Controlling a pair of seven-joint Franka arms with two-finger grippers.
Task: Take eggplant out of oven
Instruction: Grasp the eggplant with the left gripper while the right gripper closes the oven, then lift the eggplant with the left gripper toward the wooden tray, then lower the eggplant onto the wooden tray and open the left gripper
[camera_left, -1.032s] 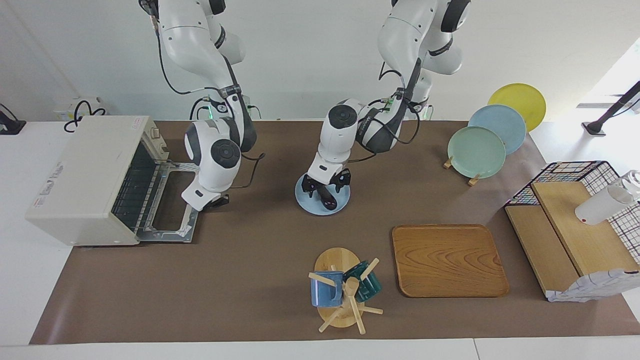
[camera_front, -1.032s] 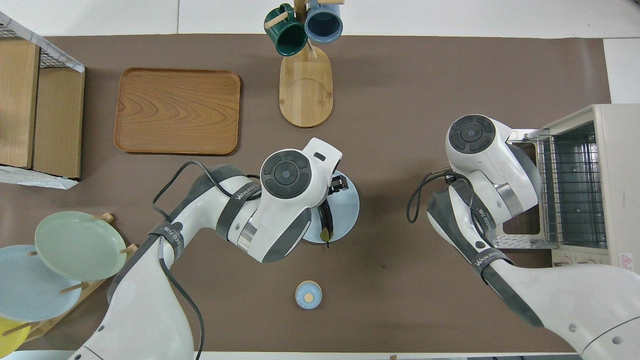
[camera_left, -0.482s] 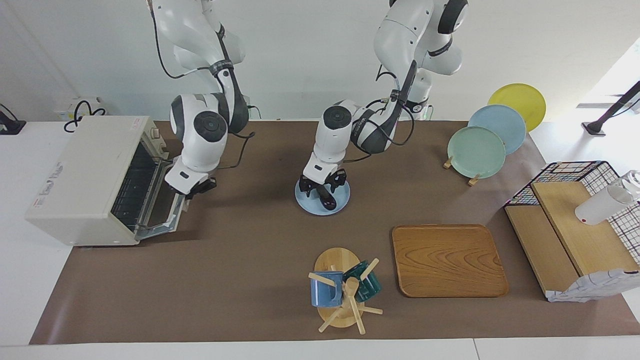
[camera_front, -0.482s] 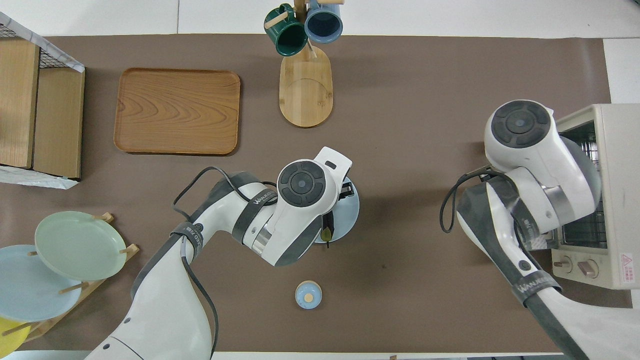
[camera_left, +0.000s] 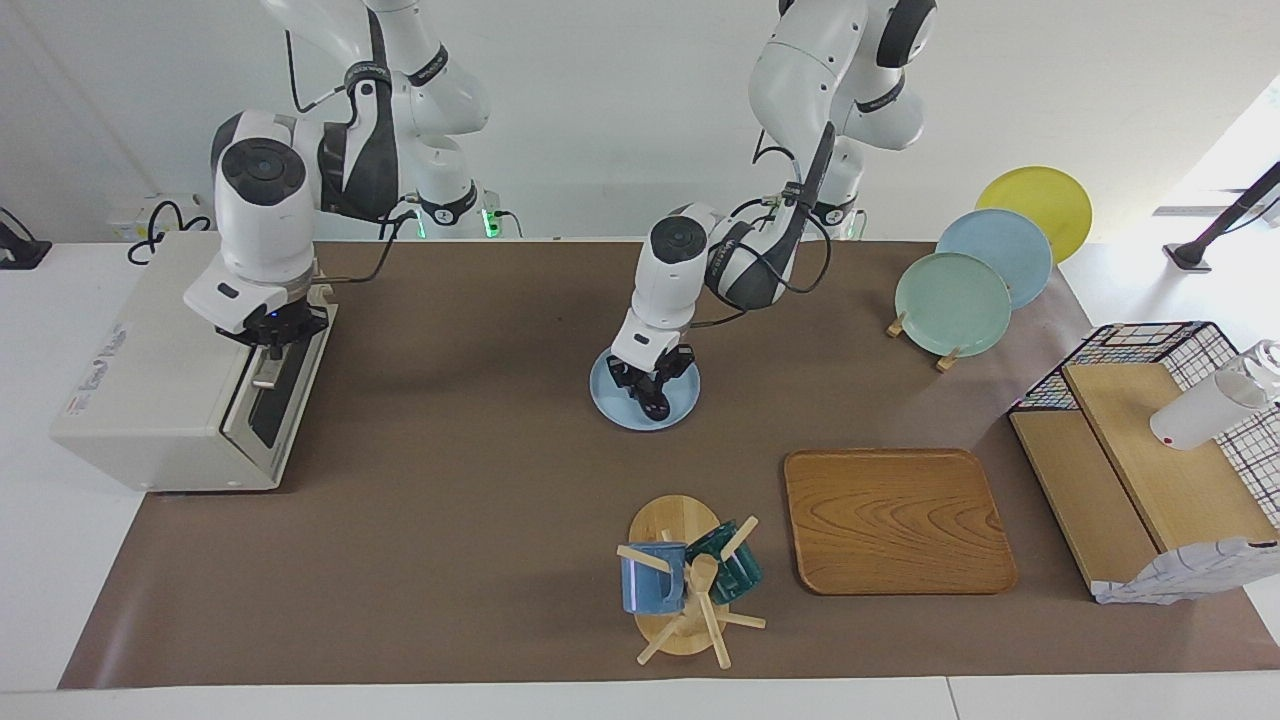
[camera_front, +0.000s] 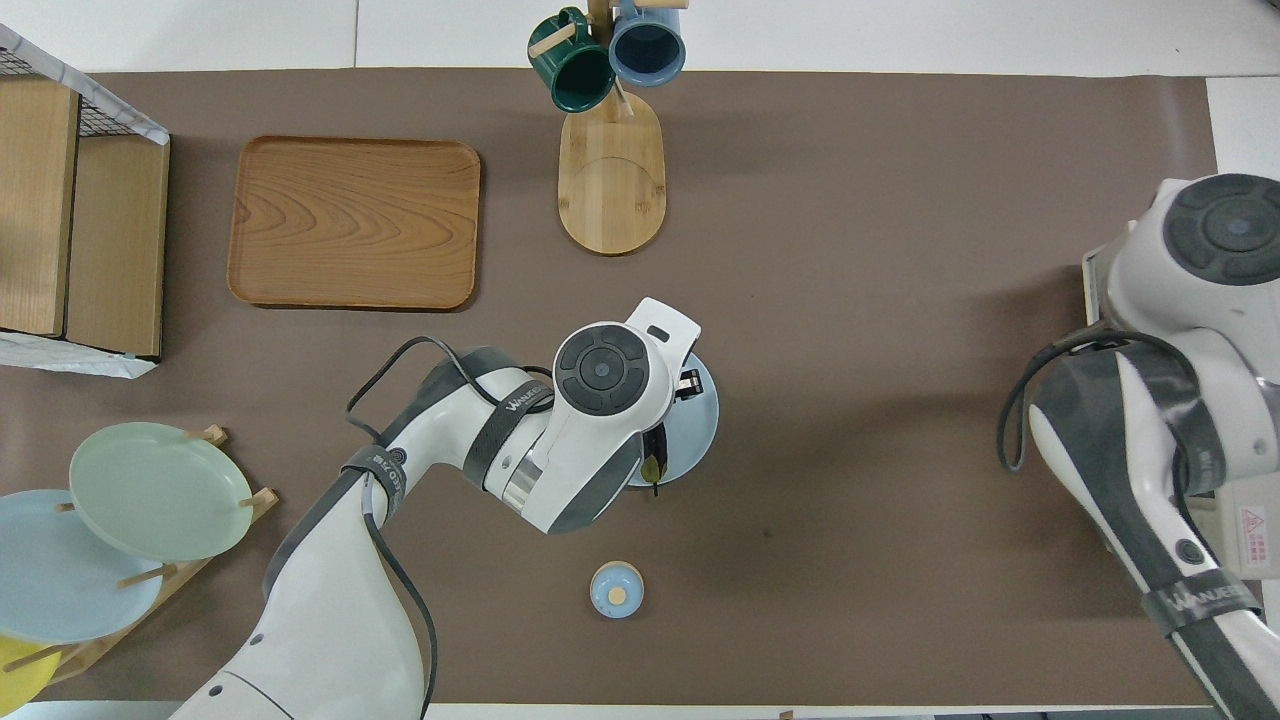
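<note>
The cream-white oven (camera_left: 150, 370) stands at the right arm's end of the table with its dark door (camera_left: 275, 395) shut. My right gripper (camera_left: 270, 335) is at the top edge of that door, by the handle. The dark eggplant (camera_left: 657, 403) lies on a small blue plate (camera_left: 620, 405) mid-table, outside the oven. My left gripper (camera_left: 651, 380) is low over the plate, open, with its fingers on either side of the eggplant. In the overhead view the eggplant's stem end (camera_front: 652, 465) pokes out from under the left hand on the plate (camera_front: 705, 420). There the right arm covers most of the oven (camera_front: 1240, 510).
A mug rack (camera_left: 680, 580) and a wooden tray (camera_left: 895, 520) lie farther from the robots than the plate. A rack of plates (camera_left: 955, 300) and a wire basket with boards (camera_left: 1150, 460) are at the left arm's end. A small blue lid (camera_front: 616, 588) lies nearer the robots.
The right gripper swung the oven door up from flat open to shut. The left gripper stayed over the plate and eggplant, turning and sinking slightly.
</note>
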